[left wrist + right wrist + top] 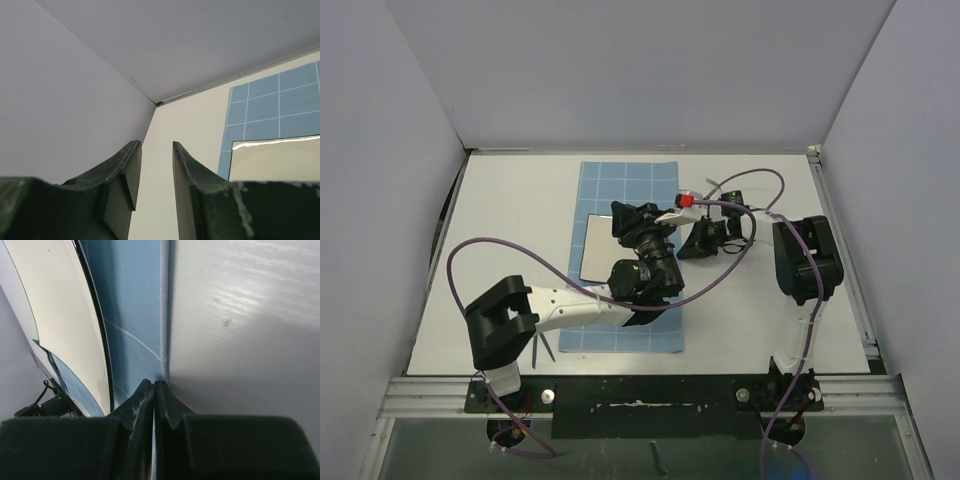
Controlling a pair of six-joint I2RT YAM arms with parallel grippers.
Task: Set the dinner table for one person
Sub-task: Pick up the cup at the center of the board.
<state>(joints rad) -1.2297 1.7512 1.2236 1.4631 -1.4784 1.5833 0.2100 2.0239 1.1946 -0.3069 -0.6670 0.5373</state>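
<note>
One plate [598,248] is down, square and glossy. It lies on the left half of the blue gridded mat [630,185], close to the mat's left edge. Mat runs up the middle of the bench [520,220], from just short of the near edge toward the far edge. Bench fills the floor of the white-walled booth, with both arm bases at its near edge.

No glass or napkin made out in any view. Judged: setting barely begun. Mat and plate are placed; everything else for one person is left to do, and two thin pieces like cutlery are in sight near the near-left edge.

Left arm [570,305] reaches from the near-left corner across to the mat's middle, its white link roughly parallel with the near edge. Left tool [155,144] shows a narrow gap with nothing between the fingers. Its wrist view looks past them to the far-left corner, with the plate's corner just off to the right.

Right arm [807,265] has its elbow up near the right edge, and the rest folds leftward toward the mat. Right tool [154,385] is nearly closed, tips down at the mat's right edge where cloth meets bare bench. Cannot tell whether any cloth is pinched, since the edge runs straight into the nearly closed tips. Judged: possibly nudging or straightening the mat.

Top view: the black wrist sections of both arms bunch over the mat's right half, beside the plate. Cannot separate them cleanly there.
</note>
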